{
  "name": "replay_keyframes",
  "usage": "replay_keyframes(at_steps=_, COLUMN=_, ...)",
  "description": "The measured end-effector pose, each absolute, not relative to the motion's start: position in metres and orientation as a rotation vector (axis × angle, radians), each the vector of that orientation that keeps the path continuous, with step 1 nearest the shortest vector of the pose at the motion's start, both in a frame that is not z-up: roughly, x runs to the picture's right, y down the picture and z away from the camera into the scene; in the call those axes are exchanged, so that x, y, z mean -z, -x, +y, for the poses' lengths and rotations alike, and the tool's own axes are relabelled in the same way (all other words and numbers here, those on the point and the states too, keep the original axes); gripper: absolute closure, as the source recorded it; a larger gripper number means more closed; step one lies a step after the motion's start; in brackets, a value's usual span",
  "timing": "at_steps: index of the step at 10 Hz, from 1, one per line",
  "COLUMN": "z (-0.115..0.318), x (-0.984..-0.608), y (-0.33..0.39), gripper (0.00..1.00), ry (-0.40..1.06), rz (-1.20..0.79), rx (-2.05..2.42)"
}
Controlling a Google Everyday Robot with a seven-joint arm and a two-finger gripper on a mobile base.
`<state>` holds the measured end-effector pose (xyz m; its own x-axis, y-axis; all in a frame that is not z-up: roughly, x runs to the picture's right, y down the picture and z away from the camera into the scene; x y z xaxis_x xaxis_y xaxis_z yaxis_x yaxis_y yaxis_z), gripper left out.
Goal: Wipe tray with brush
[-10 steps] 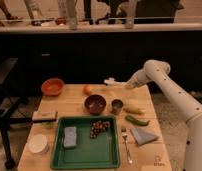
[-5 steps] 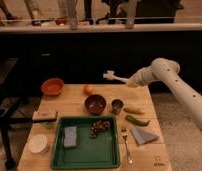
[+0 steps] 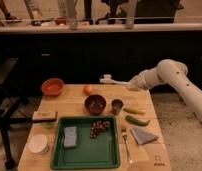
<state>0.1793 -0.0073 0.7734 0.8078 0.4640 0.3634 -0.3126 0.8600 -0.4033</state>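
Note:
The green tray (image 3: 87, 156) lies at the front middle of the wooden table. A blue-grey sponge (image 3: 70, 136) and a bunch of dark grapes (image 3: 99, 128) lie in it. My gripper (image 3: 132, 84) is in the air over the table's far right part, well behind and above the tray. It is shut on the white handle of the brush (image 3: 114, 81). The brush sticks out level to the left, its head above the table's far edge near the orange fruit.
Behind the tray stand a dark bowl (image 3: 95, 104), a small cup (image 3: 117, 106), an orange fruit (image 3: 87, 89) and an orange bowl (image 3: 52, 86). On the right lie a yellow item (image 3: 134, 110), a green vegetable (image 3: 137, 120), a grey cloth (image 3: 143, 135) and a fork (image 3: 127, 147). On the left are a wooden-topped block (image 3: 44, 116) and a white bowl (image 3: 38, 143).
The arm's elbow has swung to the right. The held brush rose a little, then came back slightly left and down. It remains over the table's far side.

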Motion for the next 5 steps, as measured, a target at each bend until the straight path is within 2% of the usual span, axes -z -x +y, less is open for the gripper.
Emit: replay_keyframes(at_steps=5, z=0.039, x=-0.721, y=-0.172, gripper=1.00, ry=0.380, rz=-0.484, rx=-0.323)
